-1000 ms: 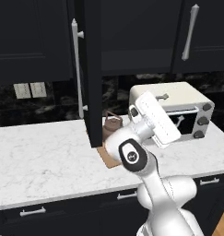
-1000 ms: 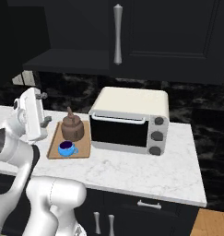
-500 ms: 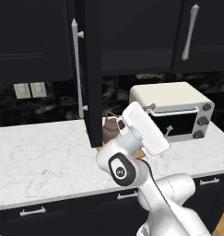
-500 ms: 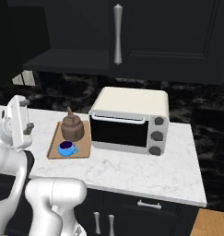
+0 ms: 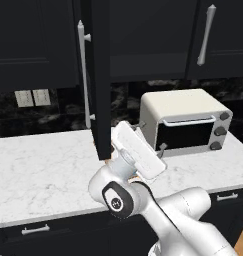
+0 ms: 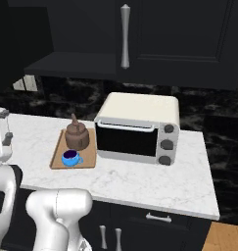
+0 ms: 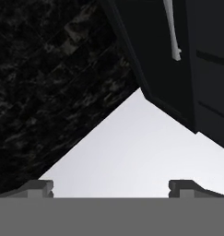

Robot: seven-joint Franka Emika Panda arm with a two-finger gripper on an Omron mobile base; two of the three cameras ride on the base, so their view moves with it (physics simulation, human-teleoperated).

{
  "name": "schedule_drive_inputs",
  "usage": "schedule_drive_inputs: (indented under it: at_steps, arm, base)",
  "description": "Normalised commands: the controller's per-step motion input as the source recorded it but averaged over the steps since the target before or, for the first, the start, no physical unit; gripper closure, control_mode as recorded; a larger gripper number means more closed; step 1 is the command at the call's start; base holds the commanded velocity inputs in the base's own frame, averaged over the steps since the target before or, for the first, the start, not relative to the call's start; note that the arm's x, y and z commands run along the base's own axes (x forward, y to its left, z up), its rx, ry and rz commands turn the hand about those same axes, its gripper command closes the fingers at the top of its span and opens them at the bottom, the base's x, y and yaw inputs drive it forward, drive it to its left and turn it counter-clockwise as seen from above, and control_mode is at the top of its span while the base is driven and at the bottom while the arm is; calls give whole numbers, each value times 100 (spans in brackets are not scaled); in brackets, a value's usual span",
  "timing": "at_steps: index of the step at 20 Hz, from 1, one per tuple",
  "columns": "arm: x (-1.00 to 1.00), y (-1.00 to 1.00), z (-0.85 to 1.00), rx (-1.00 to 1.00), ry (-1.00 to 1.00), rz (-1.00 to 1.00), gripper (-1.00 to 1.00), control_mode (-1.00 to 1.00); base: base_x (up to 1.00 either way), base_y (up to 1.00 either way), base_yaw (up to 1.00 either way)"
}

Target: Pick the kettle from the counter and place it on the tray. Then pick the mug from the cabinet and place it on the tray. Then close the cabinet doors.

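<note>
The brown kettle (image 6: 77,136) and the small blue mug (image 6: 70,158) both stand on the tan tray (image 6: 91,158), which lies on the white marble counter (image 6: 140,181) left of the toaster oven. My gripper (image 6: 7,126) hangs at the left, apart from the tray and well clear of both. It (image 5: 153,136) is open and empty, just right of the lower end of the open black cabinet door (image 5: 100,75). In the hand view the fingertips (image 7: 37,186) stand wide apart over bare counter (image 7: 132,147), with the open cabinet door (image 7: 178,78) and its silver handle ahead.
A cream toaster oven (image 5: 183,122) stands on the counter right of the tray. Another black door with a silver bar handle (image 5: 205,35) is shut at upper right. Black marbled backsplash (image 7: 53,83) runs behind the counter. Drawers with short pulls (image 6: 158,217) sit below.
The arm has swung left and the hand has moved away from the tray toward the open door. The jaws stayed open. Kettle and mug have not moved.
</note>
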Motion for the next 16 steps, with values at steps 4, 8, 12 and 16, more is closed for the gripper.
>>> schedule_drive_inputs:
  at_steps: [4, 8, 12, 16]
  arm:
    - [2, 48, -13, -1, 3, 0, -100, -100]
    - [9, 37, -13, -1, 2, 0, -100, -100]
    - [16, 50, -13, -4, 4, 0, -100, -100]
    - [23, 49, -17, -7, 5, 3, -100, -100]
  base:
    - [0, 0, 0]
    - [0, 0, 0]
    - [0, 0, 0]
    - [0, 0, 0]
